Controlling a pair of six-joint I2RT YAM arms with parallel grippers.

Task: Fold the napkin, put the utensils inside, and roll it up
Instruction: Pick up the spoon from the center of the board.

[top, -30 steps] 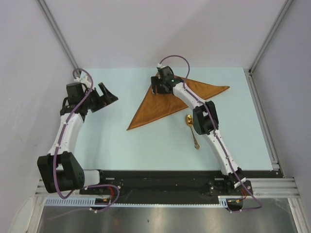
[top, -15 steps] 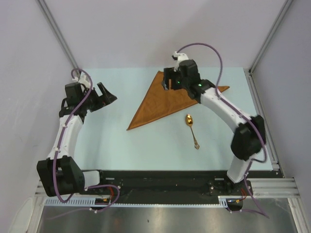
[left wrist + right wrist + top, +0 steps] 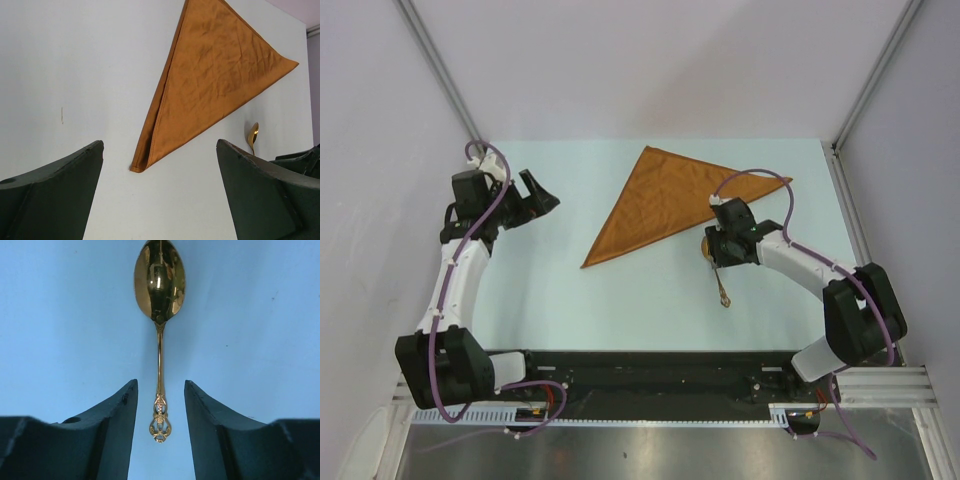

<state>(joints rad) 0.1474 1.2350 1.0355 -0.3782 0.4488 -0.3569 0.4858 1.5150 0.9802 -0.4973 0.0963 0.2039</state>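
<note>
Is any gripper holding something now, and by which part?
Nothing is held. The right gripper straddles the thin handle of the spoon, with gaps on both sides; the left gripper is open and empty.

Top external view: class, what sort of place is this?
Probably a robotics lab workcell: left arm and right arm bolted at the table edge, an aluminium frame post on bare walls, napkin and gold spoon as props.

The napkin (image 3: 210, 85) is rust-orange cloth with a soft shine and small wrinkles. Just beside the napkin, the spoon (image 3: 159, 285) is gold metal, glossy like a mirror, with a bumpy handle end. The table (image 3: 570, 290) under the napkin looks smooth and matt.
</note>
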